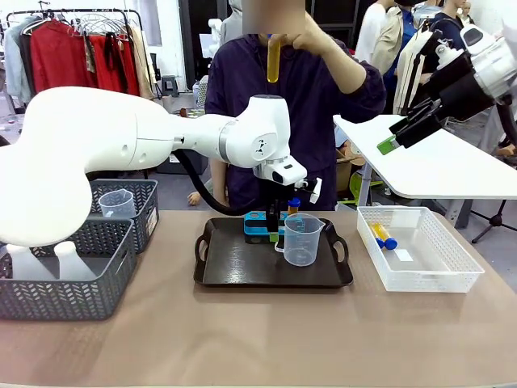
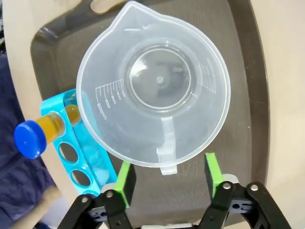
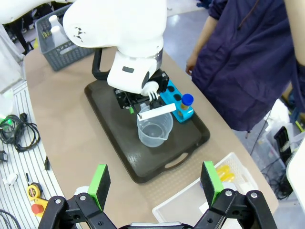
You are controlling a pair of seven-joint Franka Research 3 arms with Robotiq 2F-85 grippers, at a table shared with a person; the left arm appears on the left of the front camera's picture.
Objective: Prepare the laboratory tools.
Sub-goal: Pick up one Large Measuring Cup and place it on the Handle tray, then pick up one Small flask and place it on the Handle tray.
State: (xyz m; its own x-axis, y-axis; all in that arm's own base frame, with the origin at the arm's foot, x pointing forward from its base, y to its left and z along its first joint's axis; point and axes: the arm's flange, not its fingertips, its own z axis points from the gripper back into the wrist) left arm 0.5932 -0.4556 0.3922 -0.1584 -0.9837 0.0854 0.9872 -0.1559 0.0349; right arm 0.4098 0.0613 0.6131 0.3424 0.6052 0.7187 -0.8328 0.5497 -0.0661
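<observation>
On the dark tray point(image 1: 242, 271) the clear measuring beaker point(image 2: 157, 81) stands upright and empty, its spout pointing away from me and its handle point(image 2: 166, 143) towards me. My left gripper point(image 2: 167, 172) hangs right over that handle with its green pads spread wide, one on each side and neither touching it, so I judge the beaker is set down and my job now is to leave it without disturbing it. The clean way is to rise straight up with the fingers this far apart, since any sideways drift or early closing would catch the handle and turn or tip so light a cup. Just beside the beaker sits the blue tube rack point(image 2: 81, 157) with one blue-capped amber tube point(image 2: 47, 133) in its end hole, so I should not swing out on that side. Across the table the person's hand point(image 1: 303, 36) holds another amber tube point(image 1: 274, 61) up high, and I should stay clear of a reach towards the rack. Further off, more capped tubes point(image 1: 384, 236) lie in the white lattice basket point(image 1: 452, 259), while the grey baskets point(image 1: 81, 299) hold two white bottles point(image 1: 73, 259) and a second beaker point(image 1: 117, 202). My right gripper point(image 3: 155, 177) waits high above the table, wide and empty.
</observation>
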